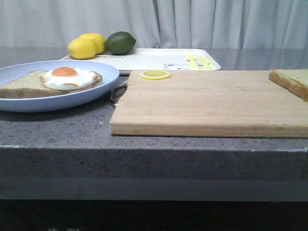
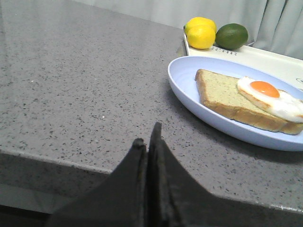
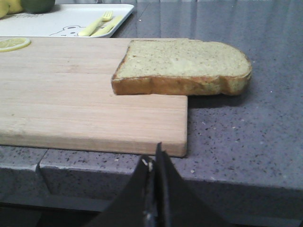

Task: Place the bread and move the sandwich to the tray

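No legible writing. The bread (image 3: 182, 66) overhangs the cutting board (image 1: 207, 103) at frame right; both the left gripper (image 2: 147, 142) and the right gripper (image 3: 154, 161) have their fingers pressed together, holding nothing.

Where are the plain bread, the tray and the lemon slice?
bread (image 3: 182, 59): right wrist view, middle of its top face.
tray (image 1: 144, 59): front view, bare white floor near the middle.
lemon slice (image 1: 155, 74): front view, centre of the slice.
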`<state>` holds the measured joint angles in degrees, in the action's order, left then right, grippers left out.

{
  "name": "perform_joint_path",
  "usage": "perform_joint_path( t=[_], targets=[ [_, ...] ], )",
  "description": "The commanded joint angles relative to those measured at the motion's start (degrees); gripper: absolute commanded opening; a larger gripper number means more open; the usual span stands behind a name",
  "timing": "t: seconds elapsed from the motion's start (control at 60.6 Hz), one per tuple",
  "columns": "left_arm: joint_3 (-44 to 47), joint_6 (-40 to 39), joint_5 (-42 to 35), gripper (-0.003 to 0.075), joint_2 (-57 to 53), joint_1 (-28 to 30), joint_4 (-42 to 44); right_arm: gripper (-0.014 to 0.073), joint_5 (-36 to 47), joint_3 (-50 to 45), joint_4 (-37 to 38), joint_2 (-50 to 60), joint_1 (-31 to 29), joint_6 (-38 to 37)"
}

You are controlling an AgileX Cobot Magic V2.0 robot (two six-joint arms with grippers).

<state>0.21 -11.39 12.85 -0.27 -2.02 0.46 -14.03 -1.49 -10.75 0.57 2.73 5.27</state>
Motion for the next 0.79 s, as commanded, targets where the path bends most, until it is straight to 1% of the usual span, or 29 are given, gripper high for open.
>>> perform_joint_path(
  t=[0.0,0.775],
  targets=[
    [0.7,-0.7,-4.8,-0.0019,-1.2,-0.4,-0.5,-0.0059,4.3,0.2,0.3,0.9,-0.5,0.1],
    [0.7,-0.5,-4.8,-0.0019,-1.2,-0.4,0.0,-0.0059,4.3,0.2,0.3,0.9,-0.5,0.1]
  ],
)
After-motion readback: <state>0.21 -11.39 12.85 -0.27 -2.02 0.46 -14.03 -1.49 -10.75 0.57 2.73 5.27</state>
